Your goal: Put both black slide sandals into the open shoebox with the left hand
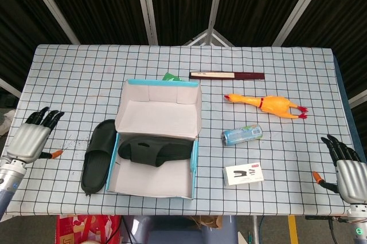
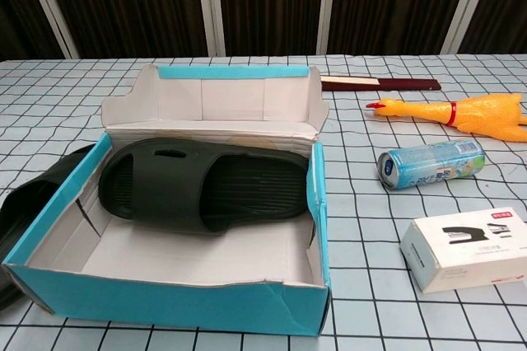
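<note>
One black slide sandal (image 1: 153, 150) (image 2: 202, 186) lies inside the open blue shoebox (image 1: 195, 161) (image 2: 165, 297), across its far end. The second black sandal (image 1: 98, 155) (image 2: 33, 203) lies on the table against the box's left wall. My left hand (image 1: 33, 138) hovers near the table's left edge, well left of that sandal, fingers apart and holding nothing. My right hand (image 1: 346, 166) sits at the front right corner, fingers spread and empty. Neither hand shows in the chest view.
A blue can (image 1: 242, 135) lies on its side right of the box, with a white stapler box (image 1: 243, 174) in front of it. A rubber chicken (image 1: 266, 105) and a dark red flat case (image 1: 227, 75) lie farther back.
</note>
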